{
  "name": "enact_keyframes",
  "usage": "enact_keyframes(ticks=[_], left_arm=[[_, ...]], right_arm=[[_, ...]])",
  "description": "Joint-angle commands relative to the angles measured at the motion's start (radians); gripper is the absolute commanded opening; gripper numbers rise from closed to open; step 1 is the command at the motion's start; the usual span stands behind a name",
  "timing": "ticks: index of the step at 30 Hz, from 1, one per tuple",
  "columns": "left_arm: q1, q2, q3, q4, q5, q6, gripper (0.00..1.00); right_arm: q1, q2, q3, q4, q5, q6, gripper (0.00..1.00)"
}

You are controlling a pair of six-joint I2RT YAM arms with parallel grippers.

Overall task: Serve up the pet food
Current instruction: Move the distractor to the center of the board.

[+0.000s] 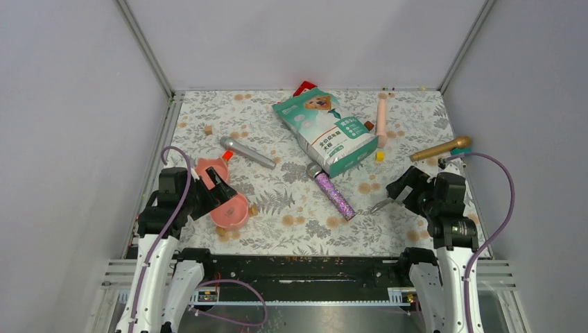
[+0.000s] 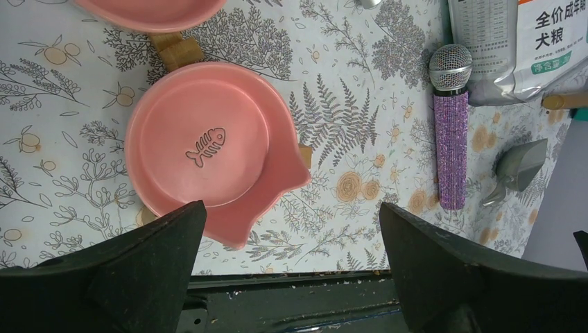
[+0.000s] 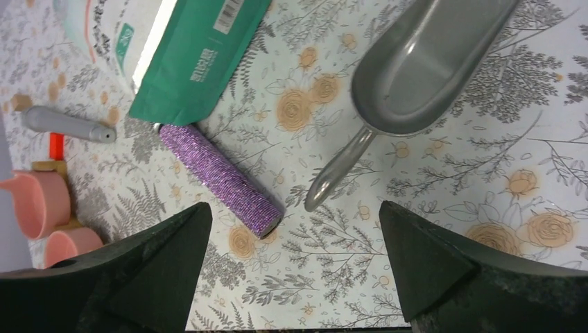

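Floral-print desk carries the pet food pouch, lying flat at the overhead frame's upper centre. Left end effector hangs spread apart over a pink bowl. Right end effector is spread apart and empty near a metal scoop.

"全价成年期 犬粮" on the teal-and-white pet food pouch

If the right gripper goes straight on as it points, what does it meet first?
Likely the metal scoop, its handle end centred ahead of the open right gripper; purple microphone lies close beside. Depth unclear.
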Motion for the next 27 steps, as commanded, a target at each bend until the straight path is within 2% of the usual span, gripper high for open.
enact_keyframes(ticks=[1, 4, 6, 7, 12, 14, 17, 21, 27], left_arm=[[0.005, -0.016, 0.001, 0.046, 0.026, 0.018, 0.99], [0.004, -0.016, -0.002, 0.052, 0.035, 0.022, 0.99], [0.004, -0.014, -0.002, 0.053, 0.039, 0.021, 0.98], [0.005, -0.012, -0.002, 0.053, 0.041, 0.022, 0.99], [0.006, -0.005, -0.002, 0.053, 0.042, 0.023, 0.99], [0.006, -0.007, -0.004, 0.053, 0.042, 0.023, 0.99], [0.006, -0.006, -0.004, 0.052, 0.043, 0.023, 0.99], [0.006, -0.007, -0.004, 0.053, 0.043, 0.022, 0.99], [0.006, -0.003, -0.005, 0.054, 0.054, 0.025, 0.99]], right_arm=[[0.004, -0.037, 0.042, 0.045, -0.12, -0.025, 0.99], [0.007, 0.007, 0.049, 0.059, -0.299, -0.06, 0.99], [0.038, 0.064, 0.05, 0.067, -0.355, -0.057, 0.99], [0.1, 0.088, 0.043, 0.086, -0.345, -0.05, 0.99], [0.511, 0.228, 0.034, 0.249, -0.114, 0.026, 0.99], [0.662, 0.347, 0.065, 0.322, -0.037, 0.046, 0.99], [0.811, 0.609, 0.171, 0.365, 0.118, 0.042, 0.99], [0.901, 0.939, 0.376, 0.37, 0.198, 0.034, 0.99], [0.957, 1.19, 0.583, 0.483, 0.293, 0.027, 0.99]])
